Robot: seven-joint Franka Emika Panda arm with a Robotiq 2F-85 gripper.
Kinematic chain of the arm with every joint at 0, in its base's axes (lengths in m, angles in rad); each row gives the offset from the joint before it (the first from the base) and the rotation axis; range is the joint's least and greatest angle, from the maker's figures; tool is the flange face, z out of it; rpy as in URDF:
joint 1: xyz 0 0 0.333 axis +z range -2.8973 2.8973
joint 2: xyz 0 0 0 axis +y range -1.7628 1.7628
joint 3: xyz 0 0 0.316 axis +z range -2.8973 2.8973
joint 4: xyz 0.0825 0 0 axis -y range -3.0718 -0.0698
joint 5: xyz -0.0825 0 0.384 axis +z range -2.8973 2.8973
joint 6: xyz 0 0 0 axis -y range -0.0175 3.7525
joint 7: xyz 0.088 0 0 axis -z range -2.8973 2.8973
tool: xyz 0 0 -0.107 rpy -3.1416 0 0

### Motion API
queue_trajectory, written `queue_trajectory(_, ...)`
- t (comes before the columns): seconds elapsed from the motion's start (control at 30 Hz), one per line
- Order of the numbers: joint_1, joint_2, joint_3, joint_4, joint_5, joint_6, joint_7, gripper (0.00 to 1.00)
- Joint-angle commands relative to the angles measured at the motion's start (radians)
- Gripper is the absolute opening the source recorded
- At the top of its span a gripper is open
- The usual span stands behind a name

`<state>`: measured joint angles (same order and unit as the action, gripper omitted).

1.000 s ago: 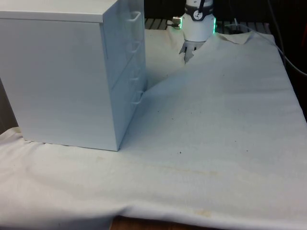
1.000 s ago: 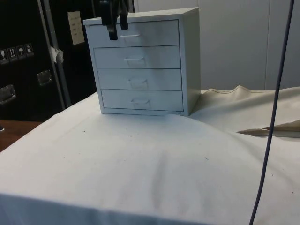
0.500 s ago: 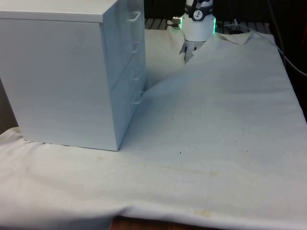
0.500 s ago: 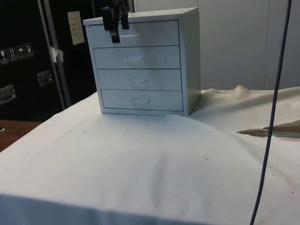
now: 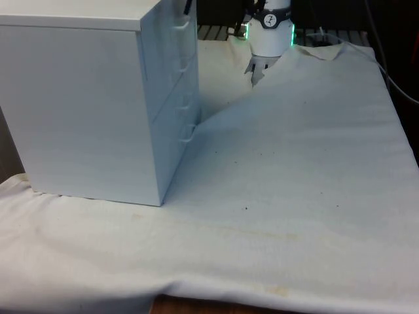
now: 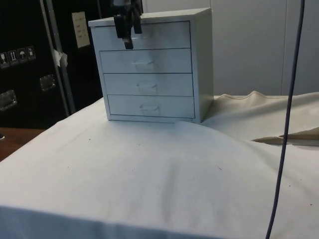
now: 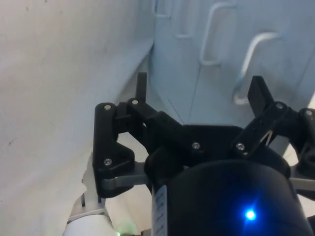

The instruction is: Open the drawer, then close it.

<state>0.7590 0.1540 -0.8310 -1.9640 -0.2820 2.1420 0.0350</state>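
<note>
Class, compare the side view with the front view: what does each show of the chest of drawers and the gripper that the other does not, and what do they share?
Side view alone: the chest of drawers faces the camera, so all four drawer fronts show, all closed, each with its handle. The gripper hangs in front of the top drawer, near its handle.

Front view alone: the chest's plain side panel and its flat top, with the handles seen edge-on as small loops.

Both: the white chest standing on the white cloth, with the gripper up at the level of the top drawer.
</note>
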Motion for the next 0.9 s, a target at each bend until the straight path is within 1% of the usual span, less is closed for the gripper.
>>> queue_trajectory(0.0, -0.004, 0.006, -0.002, 0.003, -0.003, 0.004, -0.007, 1.00)
queue_trajectory(0.1, -0.003, 0.017, -0.013, 0.009, 0.000, 0.006, -0.016, 1.00)
queue_trajectory(0.13, 0.000, 0.012, -0.013, 0.005, 0.000, 0.002, -0.010, 1.00)
queue_trajectory(0.17, -0.003, 0.020, -0.015, 0.010, 0.001, 0.006, -0.017, 1.00)
queue_trajectory(0.27, 0.000, 0.020, -0.016, 0.011, 0.001, 0.005, -0.016, 1.00)
queue_trajectory(0.43, 0.000, 0.024, -0.017, 0.010, 0.000, 0.002, -0.012, 1.00)
queue_trajectory(0.63, -0.009, 0.053, -0.017, 0.007, 0.014, 0.013, -0.022, 1.00)
queue_trajectory(0.67, -0.008, 0.054, -0.017, 0.008, 0.013, 0.012, -0.022, 1.00)
queue_trajectory(0.7, -0.002, 0.051, -0.018, 0.013, 0.004, 0.003, -0.012, 1.00)
queue_trajectory(0.73, -0.007, 0.054, -0.018, 0.010, 0.010, 0.010, -0.020, 1.00)
queue_trajectory(0.87, -0.002, 0.057, -0.019, 0.016, -0.002, 0.004, -0.011, 1.00)
